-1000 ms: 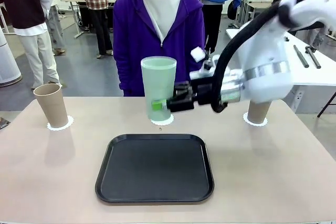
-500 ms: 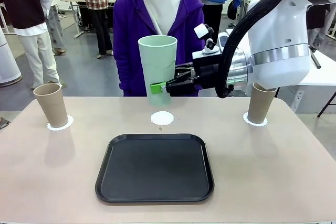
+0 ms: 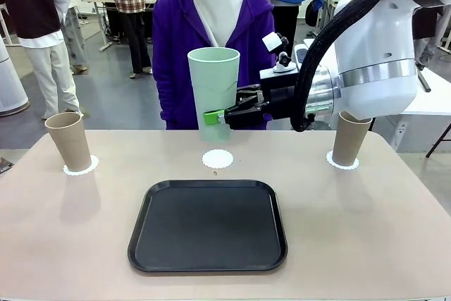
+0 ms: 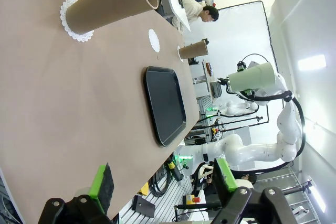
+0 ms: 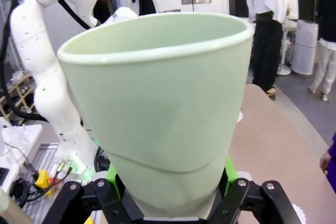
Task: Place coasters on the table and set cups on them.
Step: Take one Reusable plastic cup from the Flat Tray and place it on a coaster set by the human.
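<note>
My right gripper [image 3: 215, 116] is shut on the lower part of the mint green cup [image 3: 213, 89], holding it upright in the air above the far middle of the table [image 3: 70, 230]. Below it, slightly nearer, a white coaster [image 3: 218, 158] lies bare. A tan cup [image 3: 69, 140] stands on a coaster [image 3: 81, 168] at the far left, another tan cup [image 3: 350, 139] on a coaster [image 3: 343, 163] at the far right. The right wrist view shows the green cup [image 5: 157, 98] between the green pads [image 5: 112, 174]. My left gripper [image 4: 163, 179] is open and low over the table's left side, with the near tan cup [image 4: 113, 3] ahead.
A black rounded tray [image 3: 208, 225] lies in the table's near middle, in front of the bare coaster. A person in a purple hoodie [image 3: 176, 40] stands at the far edge, right behind the raised cup. A white table [image 3: 423, 89] stands at the right.
My right gripper has lifted the green cup from just over the middle coaster, leaving the coaster bare. Over the last half second it moved higher. The tan cups stayed put.
</note>
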